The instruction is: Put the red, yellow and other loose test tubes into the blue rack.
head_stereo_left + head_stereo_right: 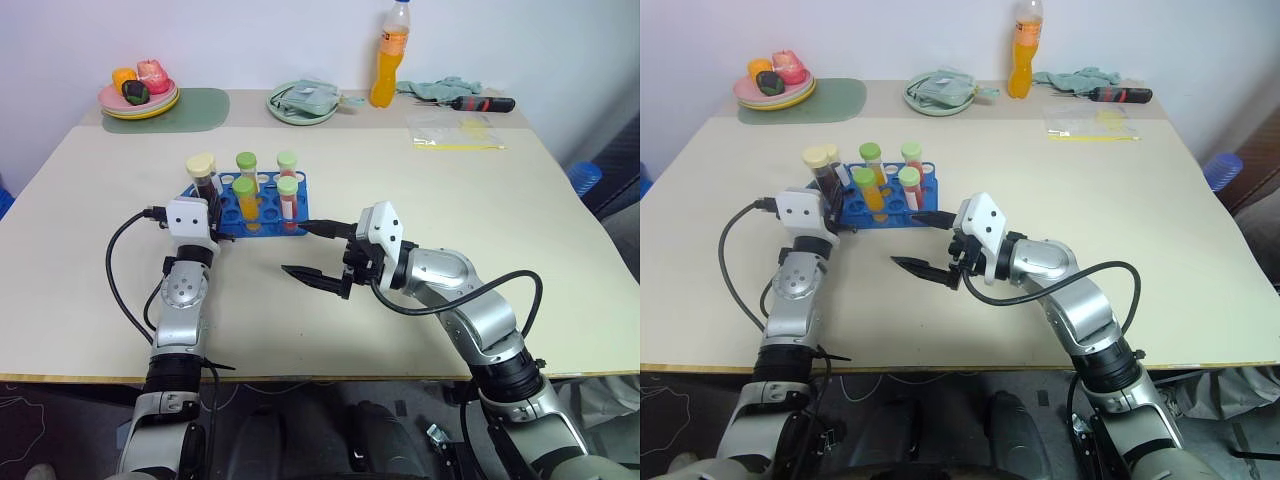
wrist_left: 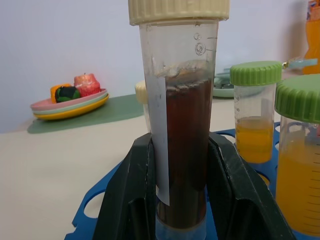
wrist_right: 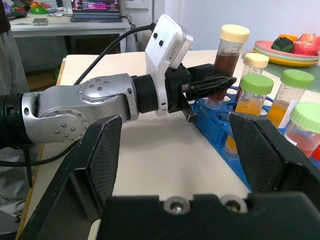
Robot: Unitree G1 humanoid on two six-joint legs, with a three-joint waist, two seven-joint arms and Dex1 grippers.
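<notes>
A wide, pale cream table [image 1: 420, 200] stands against a plain white wall [image 1: 250, 40]. At its far left corner a stack of pastel plates [image 1: 140, 100] holding toy fruit sits on a dull green mat [image 1: 200, 105]. Nearer, left of centre, lies the bright blue plastic rack [image 1: 225, 210] with round holes; several capped tubes stand upright in it, among them two with yellow-orange liquid and green caps [image 1: 246, 190] and one with red liquid and a green cap [image 1: 288, 205]. At the rack's left end the left gripper [image 2: 175, 180] is clamped on a clear tube of dark maroon liquid with a cream cap [image 1: 203, 180], held upright with its base at the rack. Just right of the rack, above the bare tabletop, the right gripper [image 1: 318, 253] points left with its two black fingers spread apart and nothing between them. Along the far edge, further right, are a pale green dish [image 1: 303, 102], a tall orange drink bottle [image 1: 392, 58], a crumpled green cloth [image 1: 440, 88], a red-and-black screwdriver [image 1: 482, 103] and a clear plastic bag [image 1: 455, 130].
</notes>
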